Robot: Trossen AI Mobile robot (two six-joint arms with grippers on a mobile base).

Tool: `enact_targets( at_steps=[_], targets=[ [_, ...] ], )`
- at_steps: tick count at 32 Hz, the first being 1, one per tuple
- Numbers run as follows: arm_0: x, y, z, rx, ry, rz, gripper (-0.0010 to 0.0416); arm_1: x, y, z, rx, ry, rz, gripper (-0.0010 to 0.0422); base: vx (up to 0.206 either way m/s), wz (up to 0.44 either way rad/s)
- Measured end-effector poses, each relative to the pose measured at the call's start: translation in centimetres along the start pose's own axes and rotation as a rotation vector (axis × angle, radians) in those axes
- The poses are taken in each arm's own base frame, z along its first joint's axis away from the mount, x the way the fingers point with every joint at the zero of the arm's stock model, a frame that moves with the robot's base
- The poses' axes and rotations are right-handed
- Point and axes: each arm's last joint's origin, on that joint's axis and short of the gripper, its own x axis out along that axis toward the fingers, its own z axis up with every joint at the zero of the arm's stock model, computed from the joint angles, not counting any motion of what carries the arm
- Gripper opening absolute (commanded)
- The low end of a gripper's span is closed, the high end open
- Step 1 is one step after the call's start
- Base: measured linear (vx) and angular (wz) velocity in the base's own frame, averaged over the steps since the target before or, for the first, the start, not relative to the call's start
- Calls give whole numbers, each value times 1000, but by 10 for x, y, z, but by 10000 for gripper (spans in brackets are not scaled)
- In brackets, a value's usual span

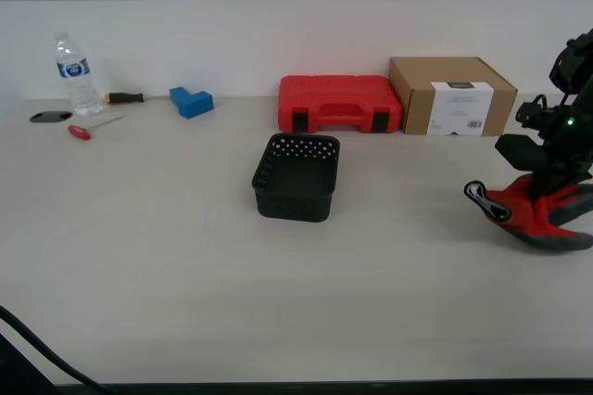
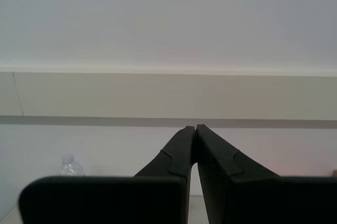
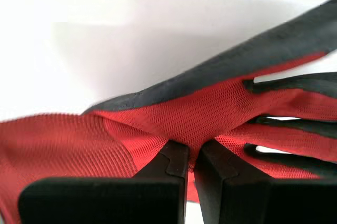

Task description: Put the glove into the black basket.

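Glove point(image 1: 536, 212): pinched at the bench's point(image 1: 167, 256) right in the exterior view, by the first tool point(image 3: 190, 153), jaws closed on its fabric.
Basket point(image 1: 297, 177): mid-bench, well apart.
Second tool point(image 2: 194, 129): jaws closed, nothing held.

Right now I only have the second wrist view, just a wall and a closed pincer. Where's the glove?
Observer: The glove lies on the table at the exterior view's right, with my first pincer pinched shut on its red fabric.
Operator: And the basket?
Observer: The black basket stands mid-table, apart from the glove, toward the exterior view's left of it.
Operator: Anything in it?
Observer: Nothing shows inside it from the exterior view.
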Motion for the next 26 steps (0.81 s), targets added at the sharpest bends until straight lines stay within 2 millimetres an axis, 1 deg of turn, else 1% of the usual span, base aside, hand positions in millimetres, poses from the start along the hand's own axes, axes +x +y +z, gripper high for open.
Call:
enact_targets(
  at_steps=[2,3,6,7,8,9,10,11,12,13,14,15,16,17,18,19,20,21,22,24,25,26],
  targets=[
    [-19,4,9,-4,-85,38,-1,0,0,0,0,0,-1,0,0,0],
    [-24,8,13,-13,-115,64,-1,0,0,0,0,0,-2,0,0,0],
    [-27,24,21,-45,-130,136,-1,0,0,0,0,0,0,0,0,0],
    [-31,41,35,-106,-180,194,-1,0,0,0,0,0,-3,0,0,0],
    [-32,72,51,-195,-195,199,-1,0,0,0,0,1,-2,0,-11,-73],
    [-39,82,70,-225,-250,157,-1,0,1,1,0,-6,10,0,-7,-105],
    [-43,102,79,-279,-283,177,-1,0,0,1,0,-5,6,0,-3,-85],
    [-55,132,93,-365,-340,209,-1,-1,-1,0,0,2,-21,0,17,66],
    [-62,154,97,-424,-368,248,-1,-1,-1,1,0,-3,-19,0,-2,89],
    [-65,163,107,-431,-377,220,-1,0,0,2,0,-9,12,0,-14,32],
    [-65,179,110,-458,-377,225,-1,-1,1,2,0,-8,19,0,0,0],
    [-68,193,119,-481,-402,228,-1,-1,1,2,0,-8,18,0,0,0],
    [-66,210,127,-507,-417,245,-1,-1,0,2,0,-6,2,0,7,-43],
    [-61,218,128,-523,-396,257,-1,-1,-1,1,0,-3,-12,0,7,-48],
    [-46,235,135,-546,-341,302,-1,-1,-1,1,0,-6,-10,0,-13,-9],
    [-25,250,131,-547,-220,352,-1,-1,0,1,0,-5,11,0,4,50],
    [-25,258,141,-555,-234,395,-1,-1,1,1,0,-3,24,0,0,0],
    [-15,278,146,-576,-217,398,-1,-1,1,2,0,-5,28,0,21,18],
    [-9,287,141,-593,-196,411,-1,-1,1,1,0,-3,27,0,12,14],
    [5,299,145,-604,-159,405,-1,-2,0,2,0,-5,12,0,0,0],
    [9,303,145,-604,-146,400,-1,-2,0,2,0,-5,16,0,0,0],
    [8,308,147,-614,-173,403,0,-2,1,2,0,-2,21,0,0,0]
  ],
)
